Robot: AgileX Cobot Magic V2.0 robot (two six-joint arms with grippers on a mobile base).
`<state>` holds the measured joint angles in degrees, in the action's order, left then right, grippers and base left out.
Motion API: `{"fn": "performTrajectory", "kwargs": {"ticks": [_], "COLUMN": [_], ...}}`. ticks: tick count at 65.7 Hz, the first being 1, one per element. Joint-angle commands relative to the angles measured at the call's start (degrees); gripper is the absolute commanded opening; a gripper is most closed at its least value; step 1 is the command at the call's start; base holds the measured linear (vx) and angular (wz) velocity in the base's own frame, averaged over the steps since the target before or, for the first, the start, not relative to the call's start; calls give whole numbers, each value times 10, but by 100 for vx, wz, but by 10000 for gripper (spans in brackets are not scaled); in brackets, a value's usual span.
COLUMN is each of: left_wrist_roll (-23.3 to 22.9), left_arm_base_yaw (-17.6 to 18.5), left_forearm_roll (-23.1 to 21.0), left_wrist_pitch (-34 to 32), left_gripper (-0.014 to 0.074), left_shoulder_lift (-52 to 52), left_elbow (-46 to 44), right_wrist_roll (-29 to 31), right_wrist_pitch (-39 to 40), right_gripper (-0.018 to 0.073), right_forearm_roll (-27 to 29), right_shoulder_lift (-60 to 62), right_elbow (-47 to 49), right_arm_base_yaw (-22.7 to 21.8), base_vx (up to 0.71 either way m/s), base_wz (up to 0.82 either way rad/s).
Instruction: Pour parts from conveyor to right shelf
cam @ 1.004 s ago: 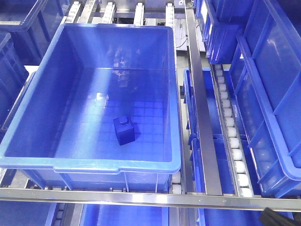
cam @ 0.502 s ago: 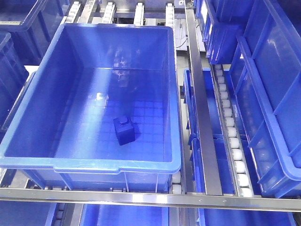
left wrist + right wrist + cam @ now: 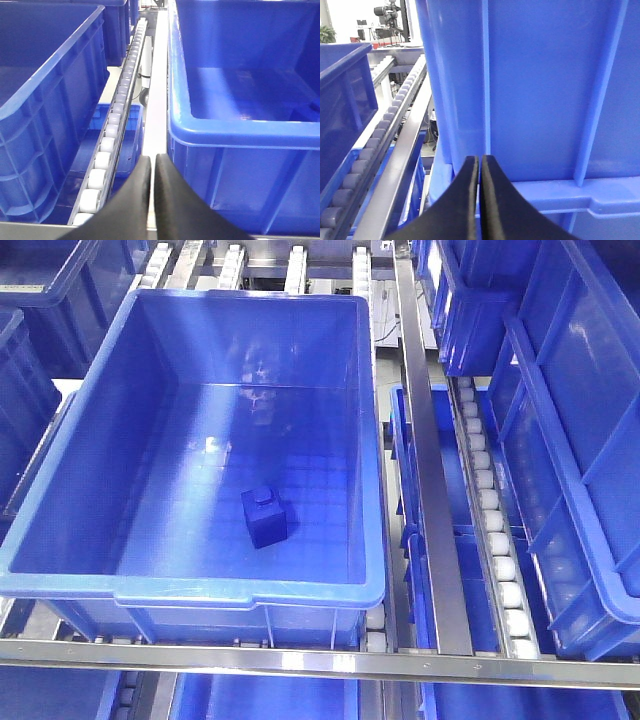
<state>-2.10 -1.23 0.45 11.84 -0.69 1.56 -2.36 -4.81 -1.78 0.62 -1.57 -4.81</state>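
Small dark-blue plastic block [image 3: 264, 517] is sitting centre frame inside the large blue plastic bin [image 3: 60, 490]. Left end effector [image 3: 152, 170] and right end effector [image 3: 479, 170] are both pinched closed, empty. Risk: closed tips clipping the bin's rim nearby.

Far background, right wrist view — bright white-lit hall behind racking. Dark machinery [image 3: 389, 12] stands at top left, potted green plant [image 3: 326, 34] at left edge, red items [image 3: 384, 44] on distant surface. Elsewhere surroundings hidden; lighting even, glare spots overhead.
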Motion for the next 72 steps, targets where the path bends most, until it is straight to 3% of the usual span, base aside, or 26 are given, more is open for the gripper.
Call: {"fn": "performTrajectory", "kwargs": {"ticks": [1,72], "left_wrist_roll": [-5,-5], "left_arm_base_yaw": [3,3], "left_forearm_roll": [-5,-5], "left_wrist_pitch": [-46,-46], "left_gripper": [-6,-6], "left_shoulder_lift": [-6,-6], "left_elbow": [-11,-11], "right_wrist_roll": [5,5], "right_wrist_pitch": [42,38], "right_gripper": [-5,-5], "right_forearm_roll": [-9,-9], "right_shoulder_lift": [7,7], "right_elbow": [-5,-5], "right_arm_base_yaw": [-5,-6], "base_vx": [0,0], "base_wz": [0,0]}}
